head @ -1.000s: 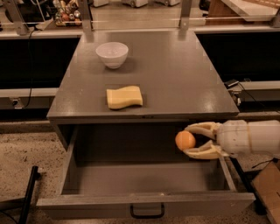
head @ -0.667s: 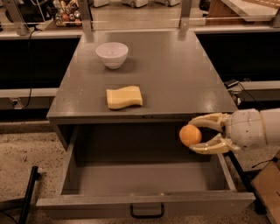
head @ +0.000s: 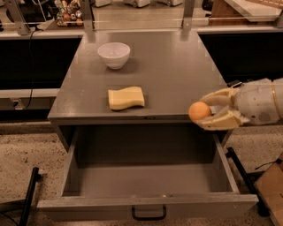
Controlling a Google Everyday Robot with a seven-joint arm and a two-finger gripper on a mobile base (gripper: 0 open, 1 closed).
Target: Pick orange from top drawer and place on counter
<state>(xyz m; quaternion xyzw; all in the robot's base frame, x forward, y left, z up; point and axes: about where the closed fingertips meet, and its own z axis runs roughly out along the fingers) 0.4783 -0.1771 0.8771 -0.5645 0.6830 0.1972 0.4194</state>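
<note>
Gripper comes in from the right at counter-edge height, white arm body behind it and tan fingers pointing left. Claw is closed around the orange, one finger above and one below, with the fruit at the tips. The orange is off every surface, in the air at the front right corner of the counter, overlapping the front edge and above the back right of the drawer. Drawer is pulled fully out, grey interior showing, black handle centred on the front panel. On the counter: white bowl upright at back left, and a yellow sponge lying flat near the front edge, left of centre and well apart from the bowl and the orange. Two metal posts rise at the back edge. The small items on the far shelf are too small to make out. A black bar lies on the speckled floor at left, and a cardboard box sits at lower right.
</note>
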